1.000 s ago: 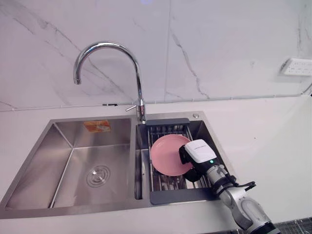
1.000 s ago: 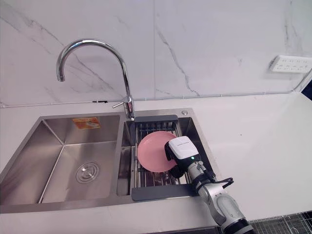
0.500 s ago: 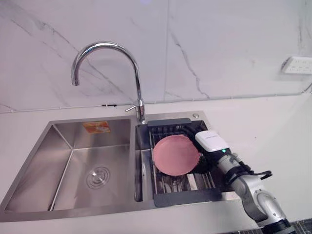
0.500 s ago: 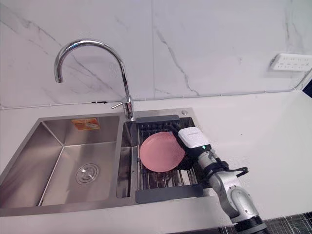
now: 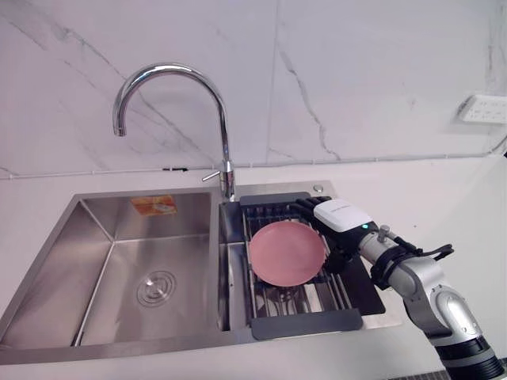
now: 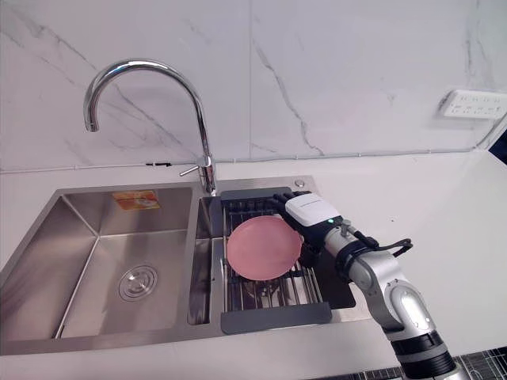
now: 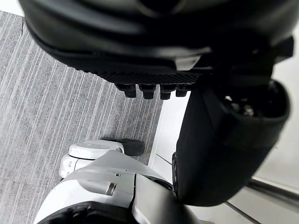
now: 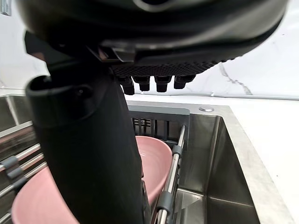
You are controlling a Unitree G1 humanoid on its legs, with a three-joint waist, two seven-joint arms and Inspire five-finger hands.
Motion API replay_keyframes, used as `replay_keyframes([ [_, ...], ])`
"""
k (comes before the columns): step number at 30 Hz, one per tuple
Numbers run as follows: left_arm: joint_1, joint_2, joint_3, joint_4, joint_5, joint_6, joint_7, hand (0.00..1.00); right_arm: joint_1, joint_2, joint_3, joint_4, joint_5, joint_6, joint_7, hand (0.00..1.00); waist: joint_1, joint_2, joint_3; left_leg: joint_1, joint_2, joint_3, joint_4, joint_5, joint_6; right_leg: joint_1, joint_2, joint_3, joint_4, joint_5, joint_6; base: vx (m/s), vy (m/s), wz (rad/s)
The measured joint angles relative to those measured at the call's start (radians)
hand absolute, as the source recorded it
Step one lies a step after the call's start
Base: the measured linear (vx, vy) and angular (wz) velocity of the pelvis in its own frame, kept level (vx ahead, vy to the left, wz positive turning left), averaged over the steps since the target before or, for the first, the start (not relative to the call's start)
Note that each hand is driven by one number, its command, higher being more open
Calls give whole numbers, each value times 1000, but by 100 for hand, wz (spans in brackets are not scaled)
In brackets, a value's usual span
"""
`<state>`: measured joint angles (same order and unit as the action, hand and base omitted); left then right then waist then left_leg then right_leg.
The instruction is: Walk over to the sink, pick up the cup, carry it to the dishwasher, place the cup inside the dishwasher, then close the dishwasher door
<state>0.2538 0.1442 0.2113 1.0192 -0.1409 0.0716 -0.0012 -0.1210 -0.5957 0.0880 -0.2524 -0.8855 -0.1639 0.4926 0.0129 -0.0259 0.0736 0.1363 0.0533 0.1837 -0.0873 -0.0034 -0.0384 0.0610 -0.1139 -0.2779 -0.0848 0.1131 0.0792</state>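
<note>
Right hand (image 5: pixel 342 216), dark with a white cover on its back, has moved since a second ago up from the right rim of the pink round bowl (image 5: pixel 285 253), still at the bowl's right side, closer to the wall.

White marble wall (image 5: pixel 356 79) with grey veins rises behind everything. Below it runs the white table (image 5: pixel 444 206), and set into the table is the stainless steel double sink (image 5: pixel 55 269). The sink's big left basin has a round drain (image 5: pixel 156 288) in its floor and an orange sticker (image 5: pixel 154 205) on its back wall. A tall curved chrome faucet (image 5: pixel 225 138) stands at the sink's back rim, between the two basins.

A dark grey drying rack with metal bars (image 5: pixel 305 324) sits in the narrower right basin. The task names a cup, but what rests in this rack is the pink bowl, leaning on the bars.

The right hand hangs just beside the bowl's right rim, its fingers stretched out toward the rack's far end and not curled round anything. Its wrist view shows the thumb (image 8: pixel 88 154) standing straight in front of the bowl; whether it touches the rim I cannot tell.

The left hand (image 7: pixel 140 37) hangs over a grey ribbed floor (image 7: pixel 56 93), fingers relaxed and holding nothing.

A white socket strip (image 5: pixel 482 108) is fixed on the wall at the far right.
</note>
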Motion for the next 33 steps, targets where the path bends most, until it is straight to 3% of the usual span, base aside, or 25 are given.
replay_keyframes([
  [13,2,17,0,6,-18,-12,2,100,-25,-30,4,-92,120,-33,168,100,-1,-35,-11,5,0,10,-4,-1,0,0,0,9,0,0,0,0,0,-1],
  [33,2,32,-3,12,-40,-12,3,100,100,-30,8,-128,115,-39,204,100,-4,-50,-5,6,0,29,-4,-5,-1,-11,3,31,0,1,-1,-10,-7,-2],
])
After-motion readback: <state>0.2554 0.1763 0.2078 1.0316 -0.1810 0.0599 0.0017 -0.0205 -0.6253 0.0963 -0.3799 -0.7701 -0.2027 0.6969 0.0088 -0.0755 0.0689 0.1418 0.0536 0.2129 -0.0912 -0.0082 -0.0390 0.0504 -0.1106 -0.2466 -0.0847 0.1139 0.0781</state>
